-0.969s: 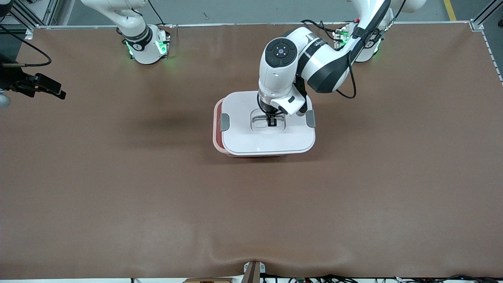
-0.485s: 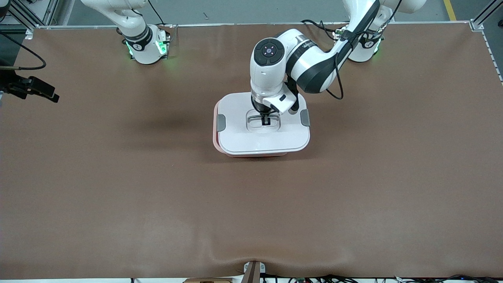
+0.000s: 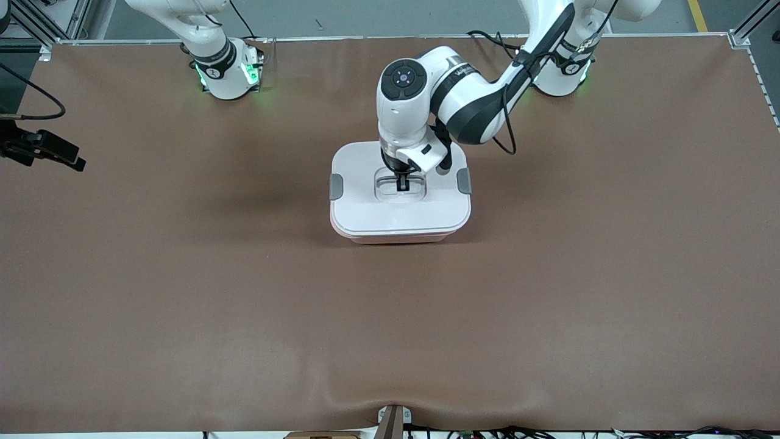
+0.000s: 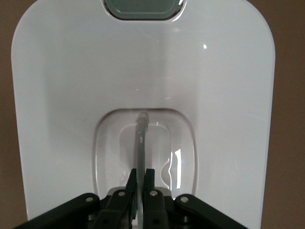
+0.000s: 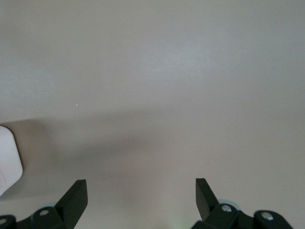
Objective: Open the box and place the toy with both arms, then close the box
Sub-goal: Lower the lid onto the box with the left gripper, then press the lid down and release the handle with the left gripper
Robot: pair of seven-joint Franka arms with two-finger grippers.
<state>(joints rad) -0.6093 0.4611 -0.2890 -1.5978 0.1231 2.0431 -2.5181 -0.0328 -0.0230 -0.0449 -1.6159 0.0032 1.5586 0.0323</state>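
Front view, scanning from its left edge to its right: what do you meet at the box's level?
Right claw, open above the table's edge → grey side clip → left claw, shut on the lid's grey handle → second grey side clip → bare brown table.

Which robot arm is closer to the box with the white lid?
The left one. The left tool is shut on the handle in the middle of the box lid. The right tool waits open over bare table at the right arm's end.
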